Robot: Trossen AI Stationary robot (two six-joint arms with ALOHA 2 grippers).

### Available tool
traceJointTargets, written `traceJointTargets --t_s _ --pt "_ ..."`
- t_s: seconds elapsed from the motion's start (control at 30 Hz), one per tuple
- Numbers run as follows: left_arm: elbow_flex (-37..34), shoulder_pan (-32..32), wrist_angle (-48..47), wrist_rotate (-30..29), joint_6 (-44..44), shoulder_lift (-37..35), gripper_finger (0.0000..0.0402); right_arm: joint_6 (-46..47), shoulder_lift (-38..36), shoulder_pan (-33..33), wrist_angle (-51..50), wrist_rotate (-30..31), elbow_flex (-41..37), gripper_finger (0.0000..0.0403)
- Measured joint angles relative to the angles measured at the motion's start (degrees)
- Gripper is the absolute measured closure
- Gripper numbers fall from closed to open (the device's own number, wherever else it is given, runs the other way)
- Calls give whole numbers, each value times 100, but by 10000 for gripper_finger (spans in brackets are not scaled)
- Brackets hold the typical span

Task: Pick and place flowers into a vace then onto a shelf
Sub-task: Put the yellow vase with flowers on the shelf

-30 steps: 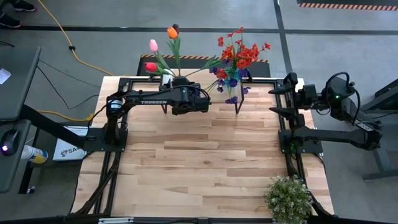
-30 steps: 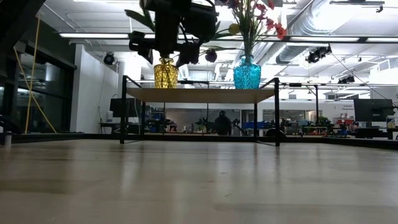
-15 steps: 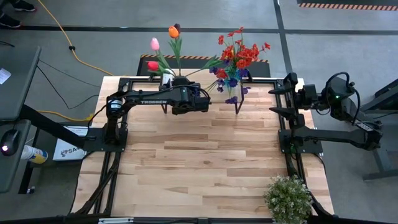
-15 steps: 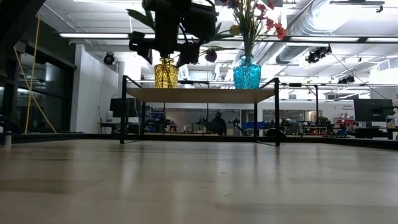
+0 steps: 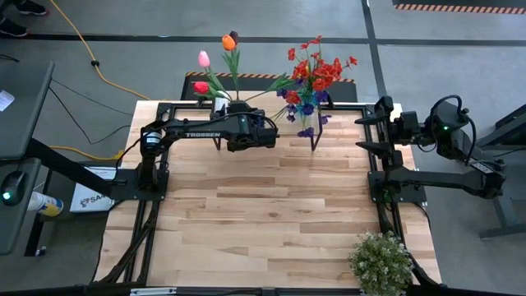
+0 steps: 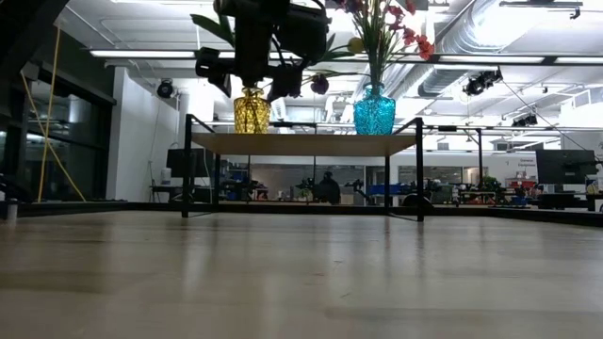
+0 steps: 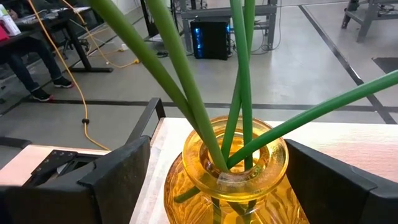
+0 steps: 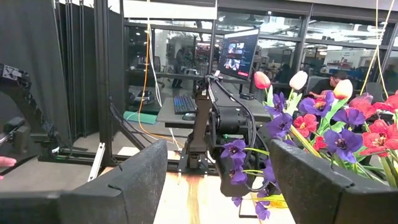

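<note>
A bushy green potted plant [image 5: 380, 263] sits at the wooden counter's [image 5: 263, 222] corner. Tulip flowers [image 5: 215, 62] stand in the yellow glass vase [image 7: 233, 180] on the low wooden shelf [image 6: 301, 143]. The left claw [image 7: 217, 186] sits wide open around the vase. The right claw [image 8: 217, 180] waits open at the side.

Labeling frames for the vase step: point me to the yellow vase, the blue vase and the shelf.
yellow vase [image 7: 235, 163], left wrist view, on its glass rim.
blue vase [image 6: 374, 113], low view, on its round body.
shelf [image 6: 311, 144], low view, on the plank's front edge.
</note>
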Motion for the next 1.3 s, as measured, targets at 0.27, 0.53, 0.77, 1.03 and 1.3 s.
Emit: traceJointTargets --t_s 0.27,0.53,0.77,1.03,1.3 --pt "0 -7 -1 22 0 -2 8 0 0 0 0 0 0 130" --pt "0 -7 -31 17 41 -2 7 -9 0 0 -1 0 0 130" --pt "7 -42 -28 62 191 -7 11 -22 0 -1 -2 -2 0 130" --pt "7 -74 -51 44 197 -7 11 27 1 1 -2 0 0 130" --pt "4 -74 -98 29 197 -7 11 35 2 -1 -2 0 0 130"
